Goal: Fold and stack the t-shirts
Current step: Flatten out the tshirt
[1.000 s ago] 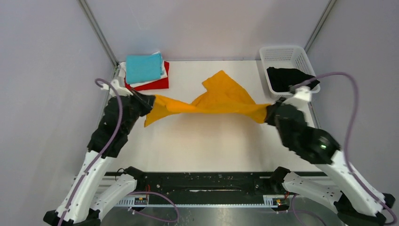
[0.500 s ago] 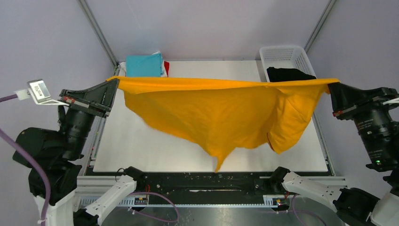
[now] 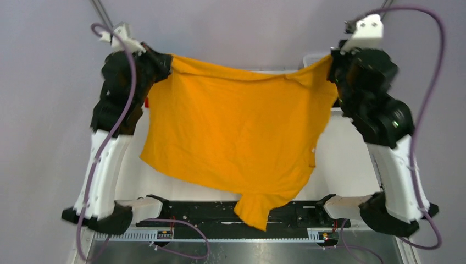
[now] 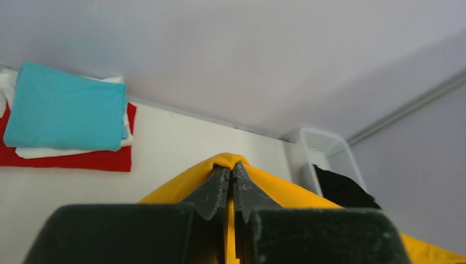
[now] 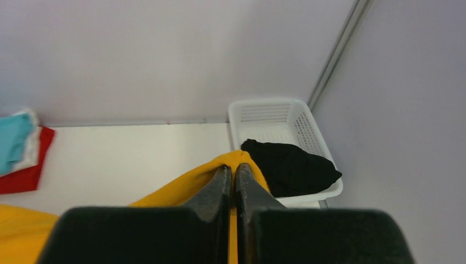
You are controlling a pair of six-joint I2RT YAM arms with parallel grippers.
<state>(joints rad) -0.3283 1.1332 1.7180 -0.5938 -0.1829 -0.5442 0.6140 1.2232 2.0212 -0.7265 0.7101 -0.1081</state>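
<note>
The orange-yellow t-shirt point(image 3: 236, 137) hangs spread in the air between both arms, high above the table, its lower end drooping over the near edge. My left gripper point(image 3: 165, 61) is shut on its top left corner point(image 4: 231, 160). My right gripper point(image 3: 332, 61) is shut on its top right corner point(image 5: 237, 157). A folded stack with the teal t-shirt point(image 4: 66, 107) on top, white in the middle and the red t-shirt point(image 4: 82, 159) under them lies at the far left. The black t-shirt point(image 5: 288, 165) lies in the basket.
The white plastic mesh basket point(image 5: 264, 113) stands at the far right corner against the wall. The hanging shirt hides most of the white table point(image 3: 343, 165) in the top view. Grey walls close in on both sides.
Both grippers have risen and swung toward the far side with the shirt. The shirt went from bunched in the air between the grippers to stretched wide, and now hangs open as a sheet.
</note>
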